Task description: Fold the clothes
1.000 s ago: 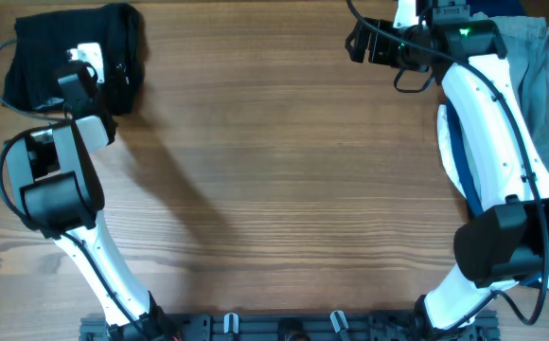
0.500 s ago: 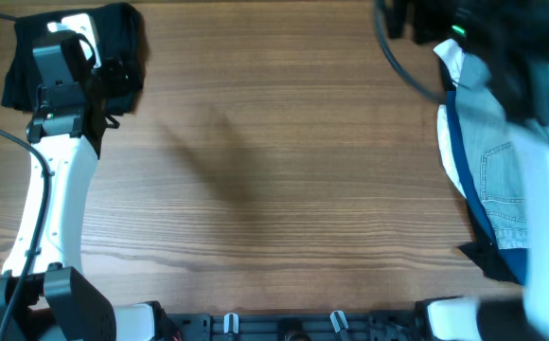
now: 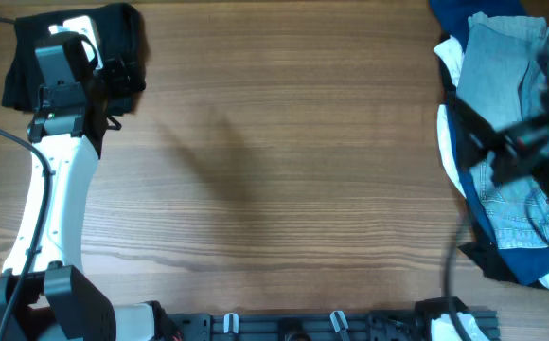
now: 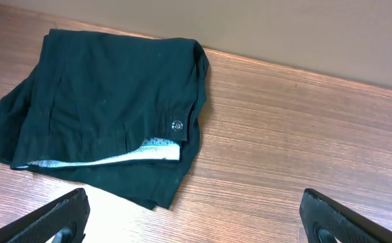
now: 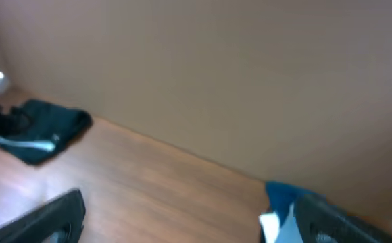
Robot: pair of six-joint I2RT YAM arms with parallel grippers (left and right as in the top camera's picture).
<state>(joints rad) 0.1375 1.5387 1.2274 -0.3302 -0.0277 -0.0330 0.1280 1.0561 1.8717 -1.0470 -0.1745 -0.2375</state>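
My left tool (image 4: 196,228) hangs spread and empty over the black shorts (image 4: 108,101), which lie folded at the table's (image 3: 274,170) ten o'clock. My right tool (image 5: 190,226) is blurred but likewise spread. Next, I judge: draw the denim jeans (image 3: 502,76), heaped at three o'clock, to centre.

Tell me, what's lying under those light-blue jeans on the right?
Navy fabric and a white piece poke out from under the jeans, with black cloth at the near end. How far they reach beneath is covered by the denim and the blurred right arm.
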